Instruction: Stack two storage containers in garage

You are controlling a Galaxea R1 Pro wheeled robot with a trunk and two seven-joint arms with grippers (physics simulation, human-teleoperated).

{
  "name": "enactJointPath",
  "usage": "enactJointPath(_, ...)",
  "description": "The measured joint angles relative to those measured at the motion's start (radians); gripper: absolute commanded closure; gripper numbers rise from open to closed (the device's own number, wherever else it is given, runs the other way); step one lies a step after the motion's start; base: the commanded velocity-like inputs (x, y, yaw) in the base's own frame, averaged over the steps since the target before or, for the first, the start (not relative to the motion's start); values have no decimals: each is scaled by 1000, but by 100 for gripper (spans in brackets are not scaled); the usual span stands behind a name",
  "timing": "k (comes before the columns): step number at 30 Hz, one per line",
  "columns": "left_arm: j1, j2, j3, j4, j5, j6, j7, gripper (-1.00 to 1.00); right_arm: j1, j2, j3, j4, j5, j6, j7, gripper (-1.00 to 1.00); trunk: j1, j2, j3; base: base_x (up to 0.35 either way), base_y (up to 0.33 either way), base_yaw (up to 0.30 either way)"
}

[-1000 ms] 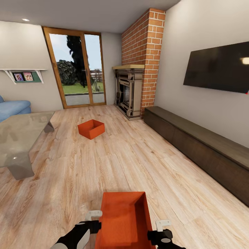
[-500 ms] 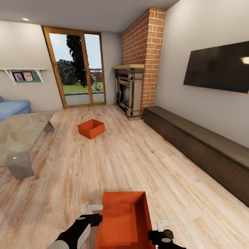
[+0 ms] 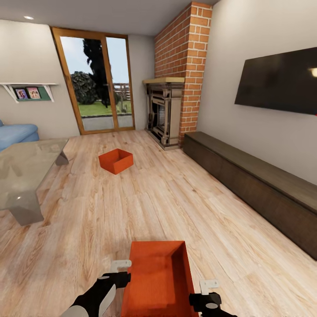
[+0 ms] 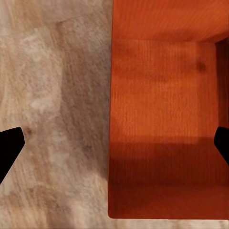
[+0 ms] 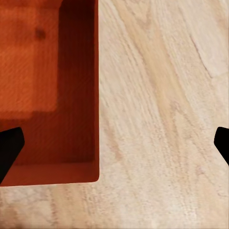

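Living room: two storage containers on the wood-plank floor [image 3: 176, 198], none yet taken up.
Near container [image 3: 158, 277] is seen on the planks directly ahead of the robot, between the two arms; far container [image 3: 116, 161] sits well apart, mid-room, between the glass desk [image 3: 26, 167] and the fireplace [image 3: 165, 114]. Left pincer [image 3: 119, 270] is spread wide, straddling the near bin's left wall, one finger outside, one over the interior; nothing is gripped. Right pincer [image 3: 209, 288] is likewise released, straddling the right wall. Bins are judged light, rigid, thin-walled and empty; smooth sides likely slippery. Best hold is judged to be a pinch on each long wall at mid-length, both arms, so the bin is kept level.
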Motion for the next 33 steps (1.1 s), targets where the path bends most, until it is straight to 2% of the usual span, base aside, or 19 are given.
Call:
enactJointPath(15,0,-8,1,0,0,0,2,-100,0,-1,0,0,-1,3,0,-100,0,0,-24,0,0,0)
enactJointPath(19,0,-9,1,1,0,0,2,-100,0,-1,0,0,-1,3,0,-100,8,-14,-37,0,0,0)
enactJointPath(33,0,-9,1,3,0,0,7,-100,-2,0,5,-9,4,1,-1,-100,8,-14,-40,0,0,0)
